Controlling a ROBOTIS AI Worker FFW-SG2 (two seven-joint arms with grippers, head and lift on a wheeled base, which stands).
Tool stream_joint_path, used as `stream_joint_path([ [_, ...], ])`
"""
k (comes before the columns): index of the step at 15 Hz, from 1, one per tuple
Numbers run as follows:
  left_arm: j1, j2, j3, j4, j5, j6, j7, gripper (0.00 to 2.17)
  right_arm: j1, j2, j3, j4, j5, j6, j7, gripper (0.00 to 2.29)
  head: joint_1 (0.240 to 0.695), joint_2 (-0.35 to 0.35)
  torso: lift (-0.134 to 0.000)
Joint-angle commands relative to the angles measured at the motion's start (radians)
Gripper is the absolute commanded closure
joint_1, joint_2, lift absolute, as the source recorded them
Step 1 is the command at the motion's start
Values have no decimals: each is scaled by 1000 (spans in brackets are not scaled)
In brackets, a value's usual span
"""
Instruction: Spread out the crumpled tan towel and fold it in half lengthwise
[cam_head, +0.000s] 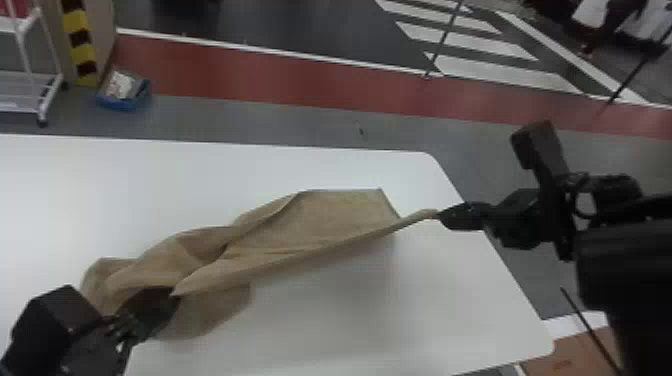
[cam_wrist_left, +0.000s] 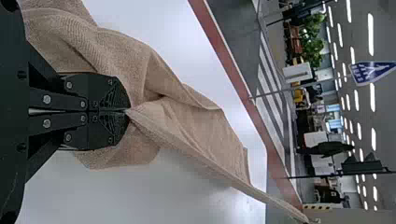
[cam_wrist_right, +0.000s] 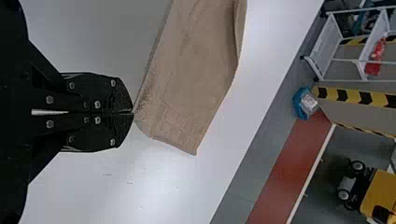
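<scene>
So the towel (cam_head: 325, 215) is on the counter (cam_head: 400, 310), long axis running roughly from the near left up toward the right edge. Left gripper (cam_wrist_left: 127, 111) is closed on one end of the towel's near edge, and the right gripper (cam_wrist_right: 133, 112) has the other end pinched by the counter's right edge. That edge is pretty taut between them, angling away from us as it goes right.

Thing is, most of the cloth sits on the far side of that line, toward the counter's far edge. It's fairly flat by the right gripper but bunched around the left one, with a flap on the near side too. I'd call this mid-spreading, no fold yet. Imo the left arm is nearer the mess, so that end needs opening out first, or the fold traps wrinkles
</scene>
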Motion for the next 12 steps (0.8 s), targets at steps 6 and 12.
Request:
stream_joint_path([
  [6,-128,-76,98,51,34,92,21,2091,-153,106,50,88,-65,126,-208,1180,695,-338,-123],
  [12,-60,-69,135,88,79,58,47,-2,-64,129,68,121,-19,-40,-171,1180,695,-277,-123],
])
